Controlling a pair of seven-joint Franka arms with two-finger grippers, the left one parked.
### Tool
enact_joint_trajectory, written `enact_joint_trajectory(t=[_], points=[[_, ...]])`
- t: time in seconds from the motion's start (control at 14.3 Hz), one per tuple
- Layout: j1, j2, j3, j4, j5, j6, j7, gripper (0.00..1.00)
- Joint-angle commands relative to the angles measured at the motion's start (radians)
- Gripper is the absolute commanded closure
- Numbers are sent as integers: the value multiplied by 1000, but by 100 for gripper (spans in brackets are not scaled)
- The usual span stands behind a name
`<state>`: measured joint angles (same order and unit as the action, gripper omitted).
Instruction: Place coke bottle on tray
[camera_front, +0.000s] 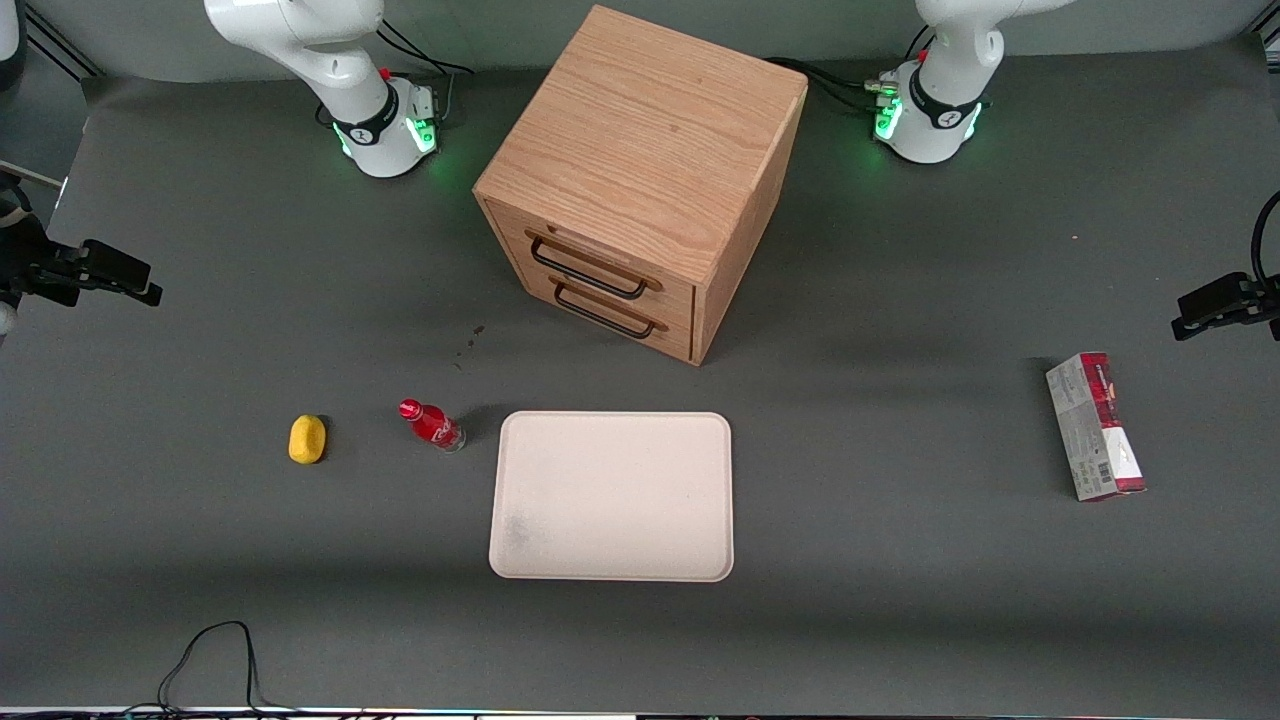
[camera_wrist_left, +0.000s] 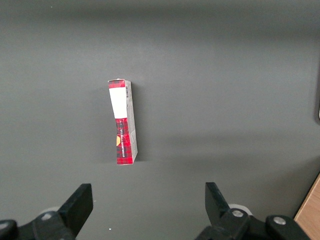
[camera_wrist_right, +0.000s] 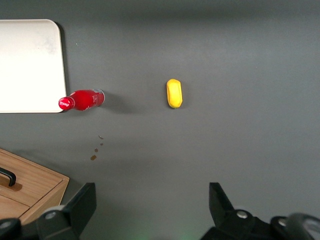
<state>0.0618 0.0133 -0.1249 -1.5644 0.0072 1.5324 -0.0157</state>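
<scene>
The coke bottle, tiny with a red cap and red label, is on the grey table between the yellow lump and the tray, close to the tray's short edge. It also shows in the right wrist view. The tray is large, flat and pale cream-pink, with nothing on it; one of its corners shows in the right wrist view. My gripper is open and empty, held high above the table and well apart from the bottle. It is at the left edge of the front view.
A yellow lump lies beside the bottle, toward the working arm's end; it also shows in the right wrist view. A wooden drawer cabinet stands farther from the front camera than the tray. A red-and-grey carton lies toward the parked arm's end.
</scene>
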Motion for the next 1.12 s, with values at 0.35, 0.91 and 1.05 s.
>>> enact_joint_trajectory(t=[0.35, 0.91, 1.05], points=[[3, 4, -12, 12, 22, -12, -7, 0], [146, 123, -1, 135, 34, 0, 109, 0], [228, 181, -1, 200, 33, 0, 183, 0]])
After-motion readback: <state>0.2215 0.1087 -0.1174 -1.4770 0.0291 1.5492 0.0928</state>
